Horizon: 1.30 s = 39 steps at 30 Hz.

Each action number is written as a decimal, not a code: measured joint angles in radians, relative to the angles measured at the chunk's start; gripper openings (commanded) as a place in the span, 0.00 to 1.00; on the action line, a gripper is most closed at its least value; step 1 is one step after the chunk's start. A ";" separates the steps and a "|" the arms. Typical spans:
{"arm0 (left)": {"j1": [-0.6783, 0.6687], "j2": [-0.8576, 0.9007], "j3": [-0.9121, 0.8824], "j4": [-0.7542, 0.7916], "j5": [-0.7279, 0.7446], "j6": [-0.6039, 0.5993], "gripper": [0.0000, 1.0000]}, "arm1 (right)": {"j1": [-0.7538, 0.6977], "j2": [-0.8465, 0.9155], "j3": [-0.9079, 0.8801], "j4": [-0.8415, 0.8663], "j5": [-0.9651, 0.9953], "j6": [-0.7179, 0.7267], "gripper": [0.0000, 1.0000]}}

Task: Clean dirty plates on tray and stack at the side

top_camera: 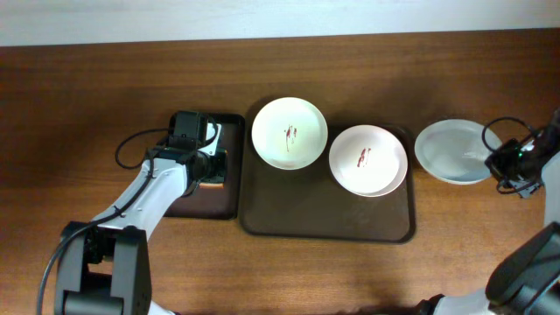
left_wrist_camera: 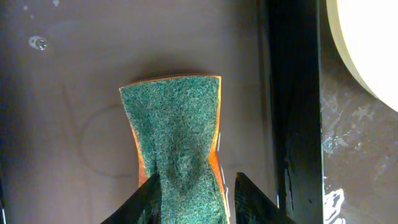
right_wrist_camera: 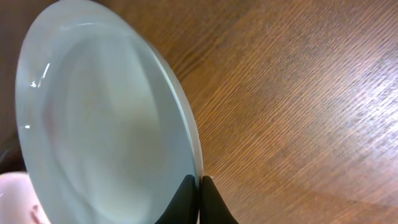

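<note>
Two white plates [top_camera: 290, 133] [top_camera: 367, 159], each with a red smear in the centre, lie on the dark brown tray [top_camera: 324, 214]. A pale grey-green plate [top_camera: 448, 150] [right_wrist_camera: 99, 124] is over the bare tabletop just right of the tray. My right gripper [top_camera: 497, 162] [right_wrist_camera: 200, 179] is shut on its right rim. My left gripper [top_camera: 213, 166] [left_wrist_camera: 196, 177] is part open over a green and orange sponge [left_wrist_camera: 174, 118]. One finger is over its green top and the other stands at its orange edge. The sponge lies on the small black tray [top_camera: 206, 206].
The black tray's raised rim [left_wrist_camera: 292, 124] runs between the sponge and the nearer white plate [left_wrist_camera: 367, 43]. Wood-grain tabletop [right_wrist_camera: 298, 93] stretches to the right of the grey-green plate. Cables loop beside each arm.
</note>
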 measured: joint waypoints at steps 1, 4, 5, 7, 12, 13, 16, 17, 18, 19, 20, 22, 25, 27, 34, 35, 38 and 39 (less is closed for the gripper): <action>0.000 0.000 0.000 0.000 0.004 0.000 0.37 | -0.004 0.026 0.000 0.014 -0.003 0.000 0.04; 0.000 0.000 0.000 0.000 0.011 0.000 0.38 | -0.005 0.055 -0.003 0.062 -0.037 0.005 0.26; 0.000 0.000 0.000 0.001 0.014 0.000 0.38 | -0.005 0.055 -0.003 0.079 -0.066 -0.003 0.28; 0.000 0.000 0.000 0.003 0.014 0.000 0.38 | -0.005 0.055 -0.003 0.099 -0.158 -0.013 0.29; 0.000 0.000 0.000 0.004 0.014 0.000 0.38 | 0.132 0.055 -0.003 0.063 -0.341 -0.148 0.28; 0.000 0.000 0.000 0.003 0.014 0.000 0.38 | 0.182 0.055 -0.003 0.060 -0.352 -0.172 0.29; 0.000 0.003 0.000 0.004 0.014 0.000 0.37 | 0.355 0.055 -0.003 0.081 -0.369 -0.212 0.28; 0.000 0.007 0.000 0.004 0.014 0.000 0.36 | 0.415 0.055 -0.003 0.093 -0.370 -0.220 0.28; 0.000 0.016 0.000 0.005 0.015 0.000 0.33 | 0.474 0.055 -0.003 0.101 -0.364 -0.223 0.28; 0.000 0.034 0.000 0.006 0.015 0.000 0.30 | 0.511 0.055 -0.003 0.105 -0.355 -0.226 0.29; 0.000 0.044 0.000 0.008 0.014 0.000 0.27 | 0.559 0.055 -0.003 0.114 -0.344 -0.227 0.28; 0.000 0.057 0.000 0.022 0.013 0.000 0.13 | 0.648 0.055 -0.003 0.156 -0.314 -0.230 0.30; 0.000 0.064 0.000 0.048 0.013 -0.004 0.00 | 0.777 0.055 -0.003 0.259 -0.255 -0.230 0.37; 0.000 0.067 0.000 0.052 0.013 -0.003 0.00 | 0.834 0.058 -0.003 0.336 -0.191 -0.229 0.45; 0.000 -0.010 -0.001 -0.003 0.014 -0.004 0.00 | 0.914 0.169 -0.003 0.473 -0.019 -0.178 0.46; 0.000 -0.039 -0.001 -0.002 0.014 -0.004 0.00 | 0.914 0.181 -0.003 0.493 -0.006 -0.168 0.46; 0.000 -0.100 -0.001 -0.028 0.014 -0.004 0.00 | 0.914 0.218 -0.003 0.542 0.011 -0.158 0.47; 0.000 -0.100 -0.001 -0.041 0.014 -0.004 0.00 | 0.914 0.227 -0.003 0.552 0.015 -0.157 0.47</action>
